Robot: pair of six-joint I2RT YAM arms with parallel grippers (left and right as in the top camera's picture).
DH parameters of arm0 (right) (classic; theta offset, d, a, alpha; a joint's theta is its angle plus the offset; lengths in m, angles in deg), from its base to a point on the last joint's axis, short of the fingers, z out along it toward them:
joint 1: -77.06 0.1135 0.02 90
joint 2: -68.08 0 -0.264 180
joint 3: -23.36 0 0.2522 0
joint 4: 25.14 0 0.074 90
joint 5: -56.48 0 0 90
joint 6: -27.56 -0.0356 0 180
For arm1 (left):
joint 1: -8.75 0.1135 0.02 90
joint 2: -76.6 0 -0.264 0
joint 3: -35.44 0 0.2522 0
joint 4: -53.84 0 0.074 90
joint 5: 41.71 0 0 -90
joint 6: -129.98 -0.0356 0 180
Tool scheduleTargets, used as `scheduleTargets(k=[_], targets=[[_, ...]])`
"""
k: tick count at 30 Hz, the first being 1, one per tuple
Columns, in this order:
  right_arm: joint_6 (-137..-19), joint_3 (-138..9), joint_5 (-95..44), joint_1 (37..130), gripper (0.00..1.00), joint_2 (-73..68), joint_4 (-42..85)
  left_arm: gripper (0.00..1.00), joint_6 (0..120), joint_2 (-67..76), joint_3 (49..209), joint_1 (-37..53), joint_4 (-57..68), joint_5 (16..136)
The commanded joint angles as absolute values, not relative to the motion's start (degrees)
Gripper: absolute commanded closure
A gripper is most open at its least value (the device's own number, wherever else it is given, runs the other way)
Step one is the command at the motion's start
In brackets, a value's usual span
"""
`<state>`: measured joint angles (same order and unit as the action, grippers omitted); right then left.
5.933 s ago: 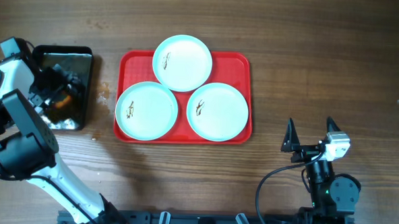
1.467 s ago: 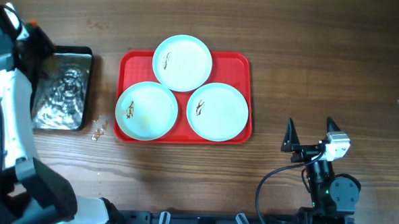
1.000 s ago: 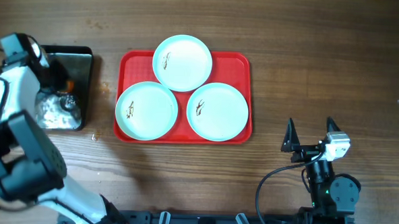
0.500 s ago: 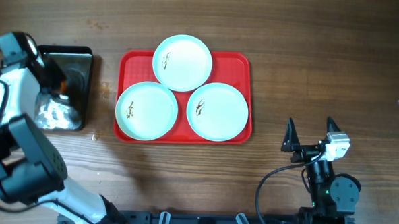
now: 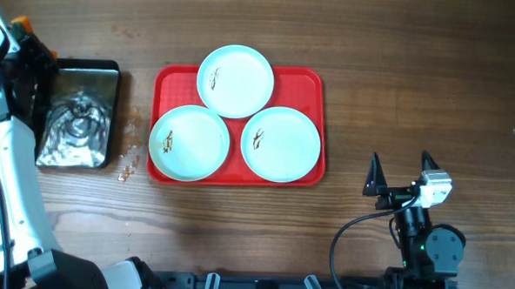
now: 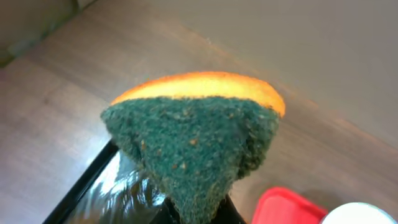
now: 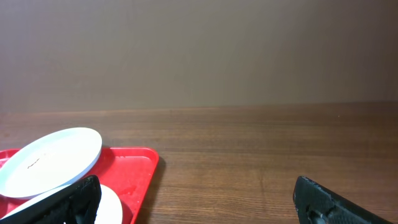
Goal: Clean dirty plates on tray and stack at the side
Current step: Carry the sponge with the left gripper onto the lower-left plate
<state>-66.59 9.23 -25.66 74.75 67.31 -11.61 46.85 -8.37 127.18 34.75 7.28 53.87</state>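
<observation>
Three pale plates lie on the red tray (image 5: 308,81): one at the back (image 5: 235,81), one front left (image 5: 189,142), one front right (image 5: 281,144). Each carries a small dark brown smear. My left gripper (image 6: 202,214) is shut on a sponge (image 6: 193,143) with a green scouring face and an orange back, held in the air above the black pan (image 5: 78,115). From overhead only small parts of the sponge (image 5: 21,23) show at the far left edge. My right gripper (image 5: 401,177) stands open and holds nothing, at the front right, well apart from the tray.
The black pan holds rippling water and sits left of the tray. A few droplets or crumbs (image 5: 128,168) lie on the wood between pan and tray. Bare wooden table stretches to the right of the tray and along the back.
My left arm has lifted the sponge out of the pan and swung back to the far left edge, uncovering the water. Plates, tray and right arm have not moved.
</observation>
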Motion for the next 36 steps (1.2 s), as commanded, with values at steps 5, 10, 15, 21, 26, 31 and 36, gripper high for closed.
scheduleTargets(k=[5, 10, 15, 21, 26, 31, 36], targets=[[-65.60, 9.30, -26.10, 74.62, 0.00, 67.81, -11.81, 0.96, 46.37, -24.72, 119.66, 35.23, 4.42, 46.85], [-65.60, 9.30, -26.10, 74.62, 0.00, 67.81, -11.81, 0.96, 46.39, -18.10, 123.57, 34.86, 4.09, 56.65], [-65.60, 9.30, -26.10, 74.62, 0.00, 67.81, -11.81, 0.96, 46.50, -6.14, 125.51, 34.84, 7.81, 73.69], [-65.58, 9.30, -26.10, 74.62, 0.00, 67.81, -11.81, 0.96, 60.01, -0.11, 125.51, 34.01, -0.08, 81.02], [-65.60, 9.30, -26.10, 74.62, 0.00, 67.81, -11.81, 0.96, 59.07, -1.25, 124.25, 25.88, -11.43, 87.22], [-65.60, 9.30, -26.10, 74.62, 0.00, 67.81, -11.81, 0.96, 56.93, -4.18, 119.90, 14.40, -12.87, 77.65], [-65.58, 9.30, -26.10, 74.62, 0.00, 67.81, -11.81, 0.96, 61.36, -9.60, 116.14, 7.38, -10.79, 63.51]])
